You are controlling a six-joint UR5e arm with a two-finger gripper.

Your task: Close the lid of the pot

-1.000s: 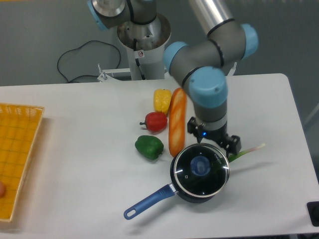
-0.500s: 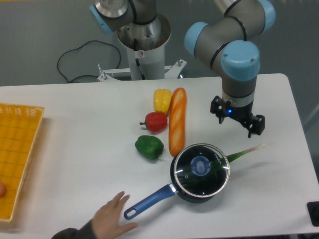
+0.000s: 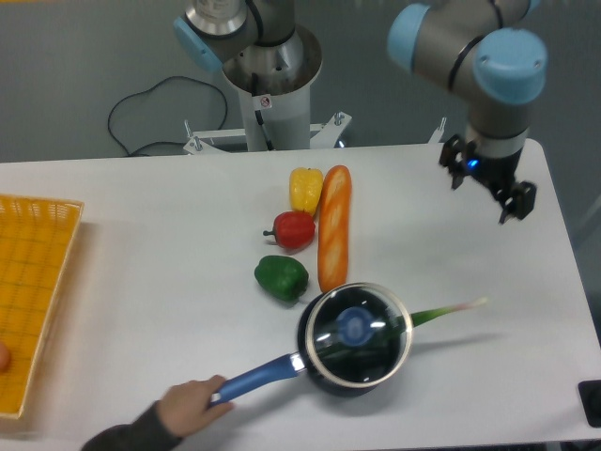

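Observation:
The pot (image 3: 355,371), a small black saucepan with a long blue handle (image 3: 255,378), sits at the front of the table. The pot lid (image 3: 356,335), clear glass with a metal rim and a blue knob, lies flat on top of the pot. My gripper (image 3: 490,184) hangs above the table's far right side, well away from the pot, open and empty. A person's hand (image 3: 186,406) grips the end of the pot handle.
A long bread loaf (image 3: 333,226), a yellow pepper (image 3: 305,188), a red pepper (image 3: 294,228) and a green pepper (image 3: 281,277) lie behind the pot. A green onion (image 3: 446,311) sticks out of its right side, from under the lid. An orange basket (image 3: 33,296) stands at the left edge.
My gripper has risen off the pot and moved up and to the right. A hand came in from the front, took the handle, and the pot with its lid shifted left.

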